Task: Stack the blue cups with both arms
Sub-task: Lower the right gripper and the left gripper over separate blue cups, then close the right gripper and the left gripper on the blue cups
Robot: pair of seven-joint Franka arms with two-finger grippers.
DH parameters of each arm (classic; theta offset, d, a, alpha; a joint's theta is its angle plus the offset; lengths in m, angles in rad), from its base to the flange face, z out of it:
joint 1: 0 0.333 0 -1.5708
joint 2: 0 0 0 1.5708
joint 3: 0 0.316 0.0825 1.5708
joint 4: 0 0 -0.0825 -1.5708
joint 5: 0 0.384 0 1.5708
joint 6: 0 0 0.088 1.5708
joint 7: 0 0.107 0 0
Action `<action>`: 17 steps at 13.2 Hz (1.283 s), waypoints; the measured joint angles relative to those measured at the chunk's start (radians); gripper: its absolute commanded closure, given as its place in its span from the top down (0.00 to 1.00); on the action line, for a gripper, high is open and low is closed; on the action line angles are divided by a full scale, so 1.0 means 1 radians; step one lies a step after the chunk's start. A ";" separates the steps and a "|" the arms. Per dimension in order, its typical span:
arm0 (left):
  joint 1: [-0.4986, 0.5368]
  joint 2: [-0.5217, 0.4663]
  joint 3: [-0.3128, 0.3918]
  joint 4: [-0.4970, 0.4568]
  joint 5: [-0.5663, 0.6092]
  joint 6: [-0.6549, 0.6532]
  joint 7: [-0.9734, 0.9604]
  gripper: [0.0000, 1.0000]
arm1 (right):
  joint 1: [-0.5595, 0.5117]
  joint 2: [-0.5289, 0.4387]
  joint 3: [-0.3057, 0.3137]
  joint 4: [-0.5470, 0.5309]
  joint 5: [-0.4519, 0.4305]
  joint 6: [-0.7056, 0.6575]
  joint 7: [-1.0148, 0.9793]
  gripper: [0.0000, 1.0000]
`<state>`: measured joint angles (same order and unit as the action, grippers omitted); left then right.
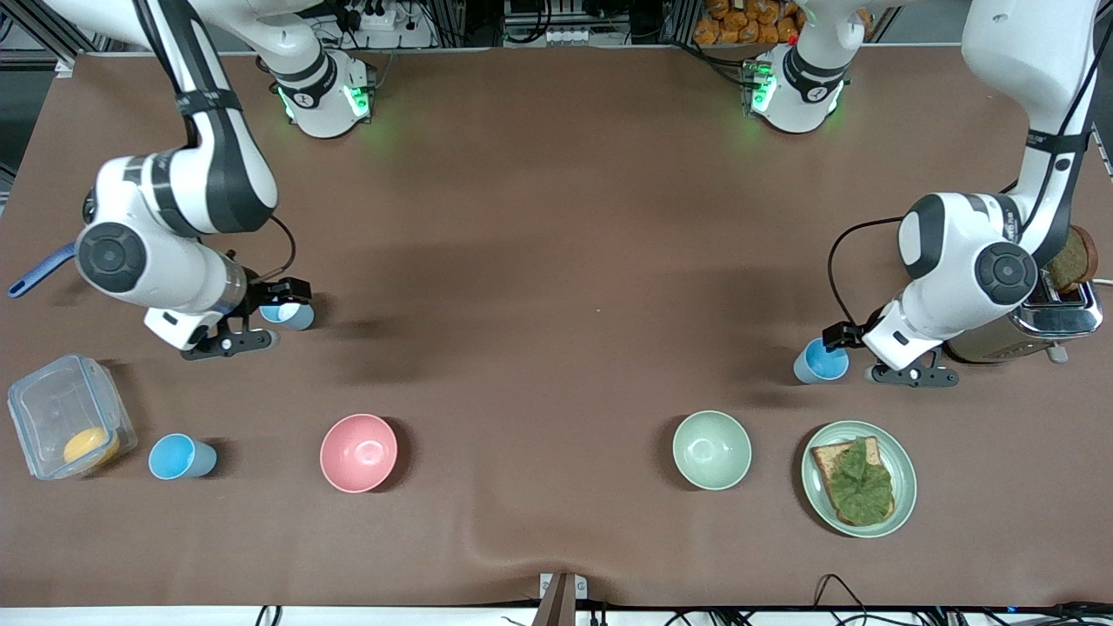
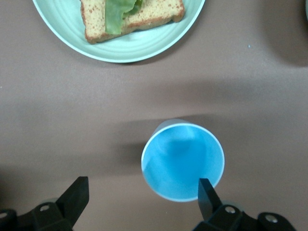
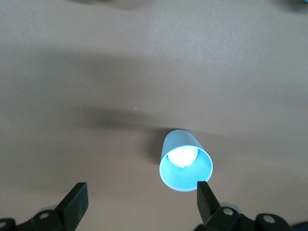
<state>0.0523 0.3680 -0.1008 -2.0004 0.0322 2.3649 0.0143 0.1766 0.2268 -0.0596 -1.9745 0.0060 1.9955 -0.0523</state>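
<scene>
Three blue cups stand upright on the brown table. One cup is at my right gripper, which is open and high above the table; in the right wrist view the cup sits off-centre by one fingertip, the gripper's middle over bare table. A second cup is at my open left gripper; in the left wrist view that cup lies against one fingertip, off the gripper's middle. The third cup stands alone nearer the front camera.
A pink bowl and a green bowl stand nearer the camera. A green plate carries toast with lettuce; the plate also shows in the left wrist view. A clear box and a toaster sit at the table's ends.
</scene>
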 measured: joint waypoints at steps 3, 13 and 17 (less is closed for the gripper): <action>0.000 0.023 0.000 -0.001 0.000 0.032 0.000 1.00 | 0.000 0.029 -0.001 -0.068 0.000 0.066 0.000 1.00; 0.002 0.092 0.000 -0.001 0.000 0.122 0.000 0.00 | -0.025 0.173 -0.005 -0.076 0.000 0.128 -0.001 0.33; 0.024 0.092 -0.002 0.004 -0.001 0.127 0.000 0.00 | -0.023 0.174 -0.003 -0.074 0.000 0.127 -0.002 0.00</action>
<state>0.0766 0.4605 -0.1025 -1.9965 0.0316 2.4924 0.0142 0.1540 0.4003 -0.0623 -2.0489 0.0060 2.1222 -0.0542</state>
